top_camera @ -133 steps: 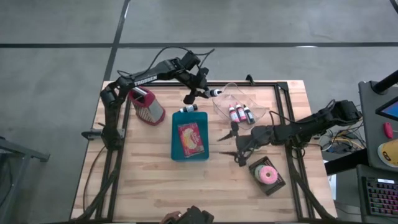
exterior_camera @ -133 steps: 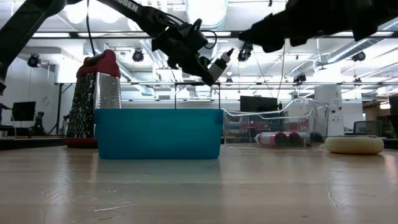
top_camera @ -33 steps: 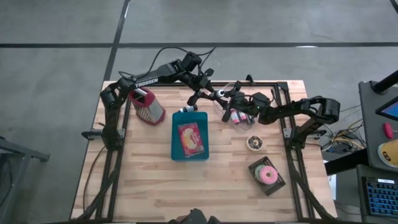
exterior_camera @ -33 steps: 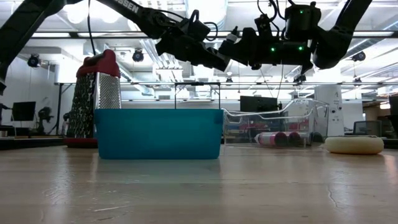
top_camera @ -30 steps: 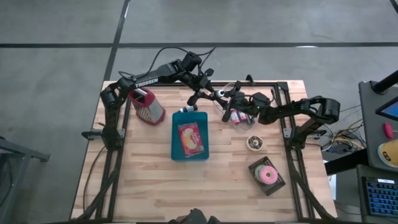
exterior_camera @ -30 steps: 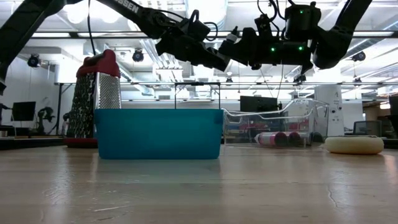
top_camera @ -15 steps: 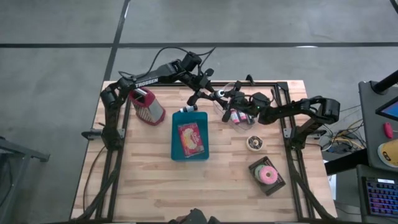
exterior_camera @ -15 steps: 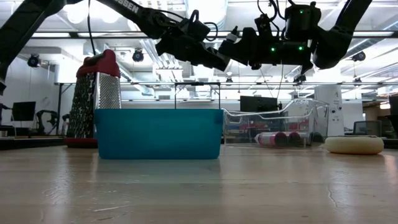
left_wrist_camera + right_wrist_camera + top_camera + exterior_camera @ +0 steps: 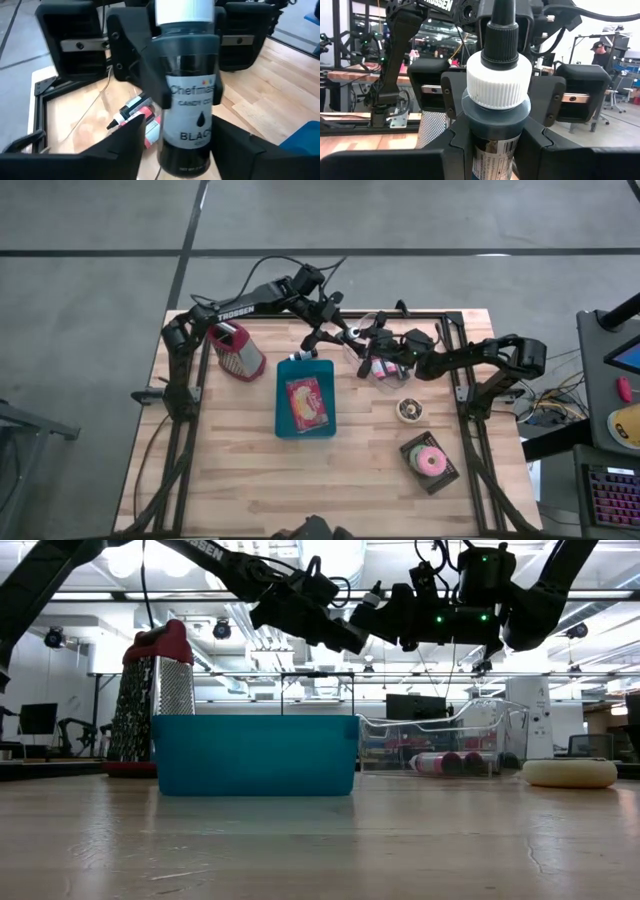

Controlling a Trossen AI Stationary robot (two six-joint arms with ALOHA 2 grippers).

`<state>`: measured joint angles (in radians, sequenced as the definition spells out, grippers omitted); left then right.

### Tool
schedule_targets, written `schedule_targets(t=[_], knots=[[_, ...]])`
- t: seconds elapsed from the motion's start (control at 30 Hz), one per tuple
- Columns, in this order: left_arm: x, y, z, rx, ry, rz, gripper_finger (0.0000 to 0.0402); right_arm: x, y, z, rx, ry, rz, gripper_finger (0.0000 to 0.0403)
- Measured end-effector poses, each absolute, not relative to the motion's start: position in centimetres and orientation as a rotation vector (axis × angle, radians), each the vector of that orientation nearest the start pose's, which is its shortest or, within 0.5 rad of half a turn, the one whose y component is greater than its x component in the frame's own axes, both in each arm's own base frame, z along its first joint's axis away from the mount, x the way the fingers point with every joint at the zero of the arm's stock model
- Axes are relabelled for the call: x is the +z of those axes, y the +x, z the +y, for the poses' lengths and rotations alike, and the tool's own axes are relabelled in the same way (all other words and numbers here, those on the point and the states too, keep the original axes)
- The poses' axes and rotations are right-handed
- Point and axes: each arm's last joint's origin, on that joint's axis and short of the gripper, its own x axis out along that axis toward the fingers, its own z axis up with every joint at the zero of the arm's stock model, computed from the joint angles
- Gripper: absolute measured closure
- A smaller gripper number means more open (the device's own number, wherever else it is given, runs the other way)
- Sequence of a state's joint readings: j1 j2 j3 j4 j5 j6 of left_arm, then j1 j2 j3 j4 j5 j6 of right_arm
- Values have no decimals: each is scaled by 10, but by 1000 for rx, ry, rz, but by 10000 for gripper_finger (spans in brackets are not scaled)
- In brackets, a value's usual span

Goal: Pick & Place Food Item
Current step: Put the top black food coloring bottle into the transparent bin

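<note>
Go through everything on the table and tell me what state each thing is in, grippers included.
Black colouring bottle: capped, held in the air above the table.
Right gripper: shut on the bottle.
Left gripper: open, fingers either side of the bottle.
Teal bin: open-topped, a food packet lying flat inside.
Clear container: open, pink bottles lying inside.
Grater: standing upright.
Pink donut: lying on its dark tray.

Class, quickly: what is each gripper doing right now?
Left gripper: open, jaws either side of the bottle.
Right gripper: shut on the bottle.
</note>
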<state>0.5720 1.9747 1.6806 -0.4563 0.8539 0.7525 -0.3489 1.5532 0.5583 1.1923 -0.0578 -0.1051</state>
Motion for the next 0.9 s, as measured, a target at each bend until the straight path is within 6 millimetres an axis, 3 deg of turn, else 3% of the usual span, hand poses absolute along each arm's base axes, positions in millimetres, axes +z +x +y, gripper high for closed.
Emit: schedule_targets(t=[0.27, 0.6, 0.9], knots=[[272, 380, 220, -427, 147, 469, 131, 213, 277, -99, -296, -144, -178, 313], [266, 374, 216, -454, 37, 539, 127, 214, 277, -99, -296, -144, -179, 313], [261, 368, 214, -490, 47, 576, 126, 213, 277, -99, -302, -142, -170, 313]])
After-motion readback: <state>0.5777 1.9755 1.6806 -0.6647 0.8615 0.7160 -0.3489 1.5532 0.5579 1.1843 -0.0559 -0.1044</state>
